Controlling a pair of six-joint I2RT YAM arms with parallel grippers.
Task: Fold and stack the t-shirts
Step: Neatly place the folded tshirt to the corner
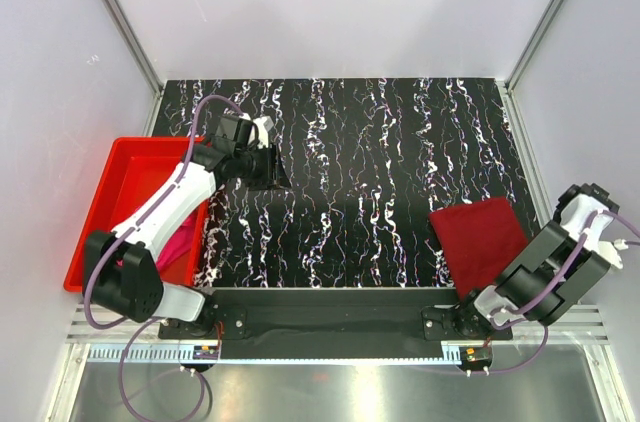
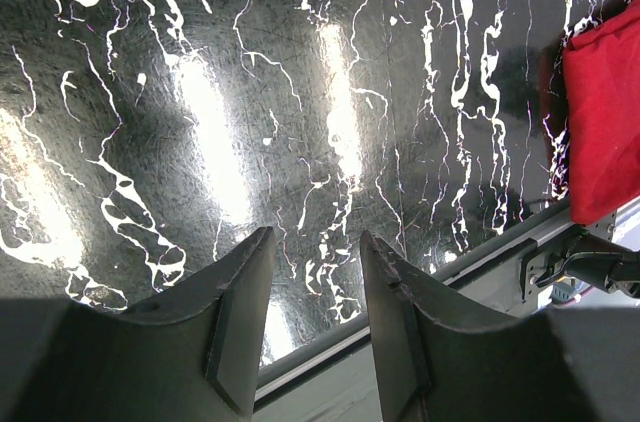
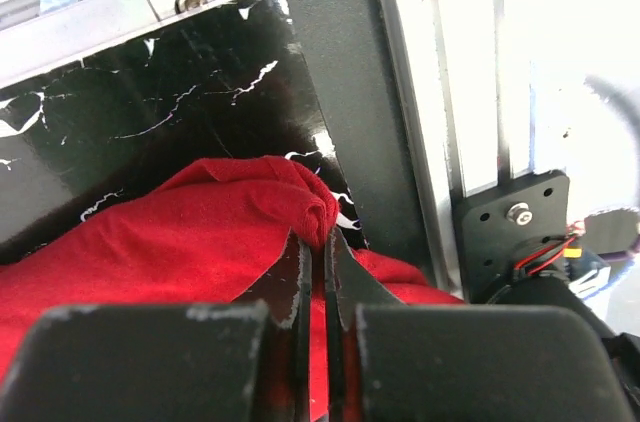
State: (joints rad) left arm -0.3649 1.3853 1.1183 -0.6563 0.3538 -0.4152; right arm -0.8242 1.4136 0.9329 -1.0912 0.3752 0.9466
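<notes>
Crimson t-shirt (image 1: 480, 240) folded, long axis near-to-far, right pincer (image 3: 320, 235) seemingly nipping its edge, left pincer (image 2: 316, 236) agape.

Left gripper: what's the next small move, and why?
Probably swing the left gripper back over the red bin and lower it onto the pink t-shirt. Its jaws are open and empty above bare table. The crimson t-shirt already lies folded at the right, while the pink one sits crumpled in the bin, not yet folded or stacked.
</notes>
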